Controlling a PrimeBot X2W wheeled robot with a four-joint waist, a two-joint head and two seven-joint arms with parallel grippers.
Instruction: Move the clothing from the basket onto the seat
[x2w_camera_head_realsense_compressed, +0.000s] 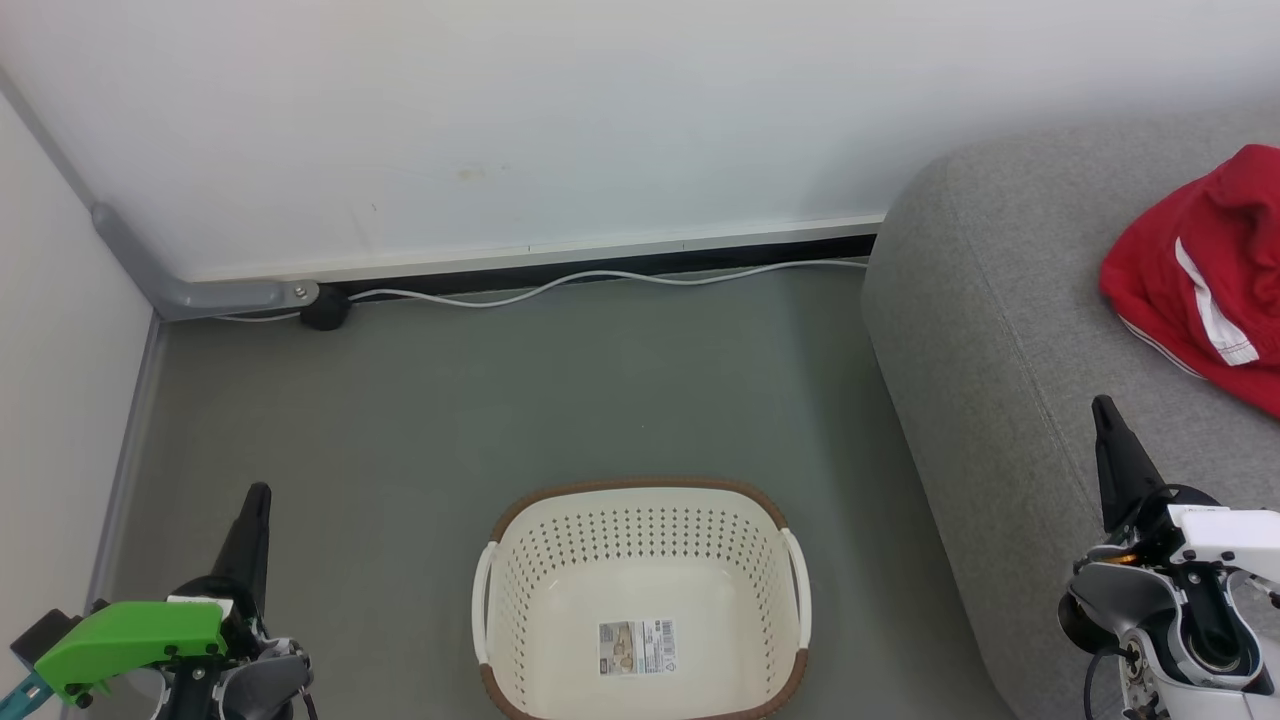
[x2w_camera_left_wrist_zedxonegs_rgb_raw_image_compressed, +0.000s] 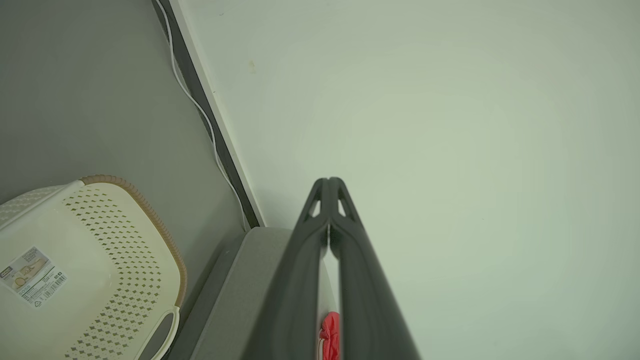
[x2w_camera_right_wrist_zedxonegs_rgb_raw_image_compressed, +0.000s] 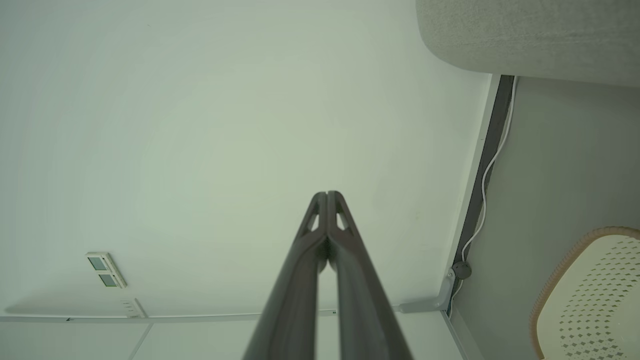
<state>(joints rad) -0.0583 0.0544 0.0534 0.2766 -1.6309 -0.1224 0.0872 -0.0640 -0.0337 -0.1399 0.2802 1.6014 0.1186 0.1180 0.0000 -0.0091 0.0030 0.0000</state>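
The cream perforated basket with its brown rim stands on the floor at the bottom middle, holding nothing but a paper label. Red clothing with white stripes lies bunched on the grey sofa seat at the right edge. My left gripper is shut at the lower left, left of the basket, holding nothing. My right gripper is shut at the lower right, over the sofa's front part, below the clothing and apart from it. The left wrist view has the basket, the sofa and a red scrap of clothing.
A white wall runs along the back, with a dark baseboard and a white cable along the floor. A grey conduit sits in the left corner. Grey floor lies between basket and wall. The right wrist view shows the basket rim.
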